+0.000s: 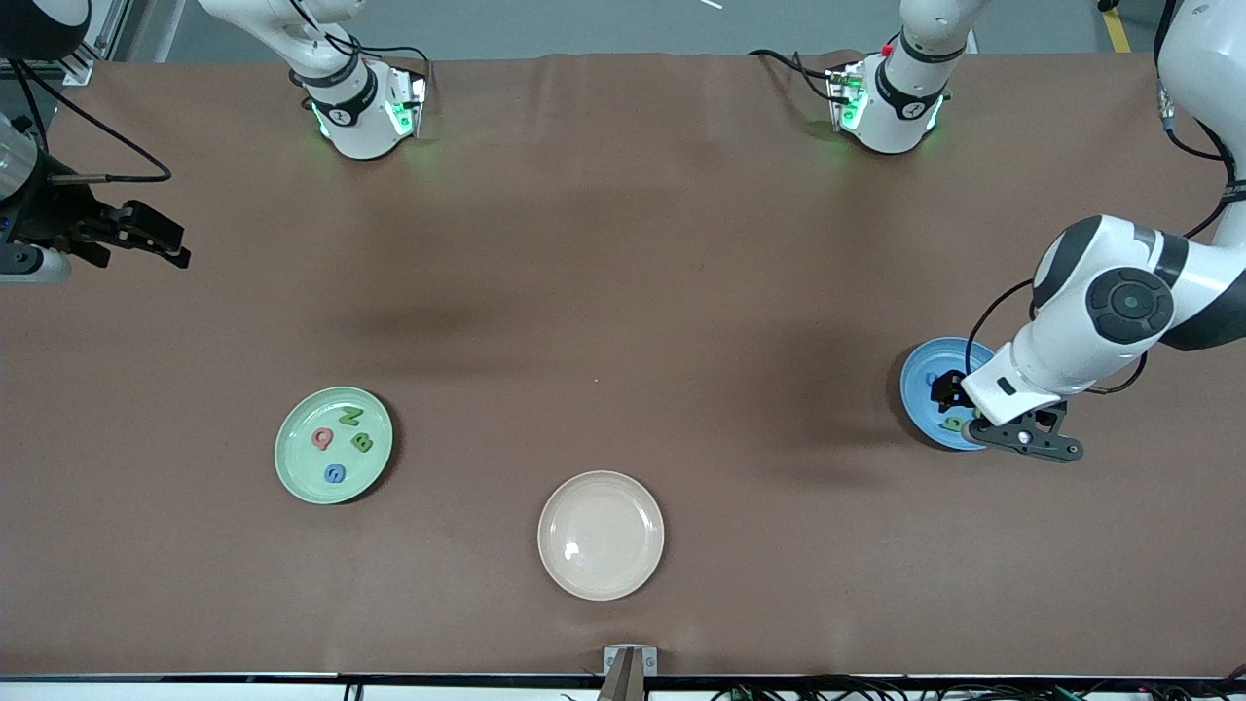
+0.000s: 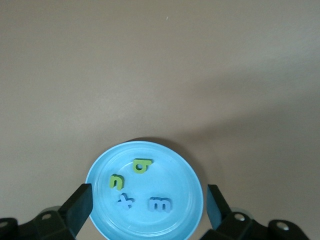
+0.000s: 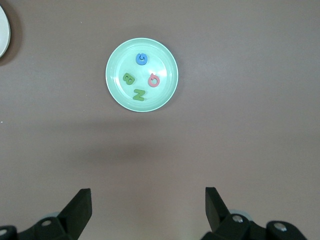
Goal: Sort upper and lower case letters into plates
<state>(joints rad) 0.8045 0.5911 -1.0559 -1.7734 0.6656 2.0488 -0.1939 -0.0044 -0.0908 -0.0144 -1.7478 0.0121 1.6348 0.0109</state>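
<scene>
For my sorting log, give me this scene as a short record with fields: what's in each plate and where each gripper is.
mint green plate: green N, green B, blue G, pink-red Q
sky blue plate: green b/q shape, green n, blue x, blue m
cream-beige plate: nothing in it
left gripper: open, over the sky blue plate
right gripper: open, waiting at the right arm's end of the table

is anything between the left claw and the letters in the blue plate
Nothing visible. The left claw hangs open right over the blue plate, with the green b, green n, blue x and blue m lying uncovered in it. The claw holds nothing.
</scene>
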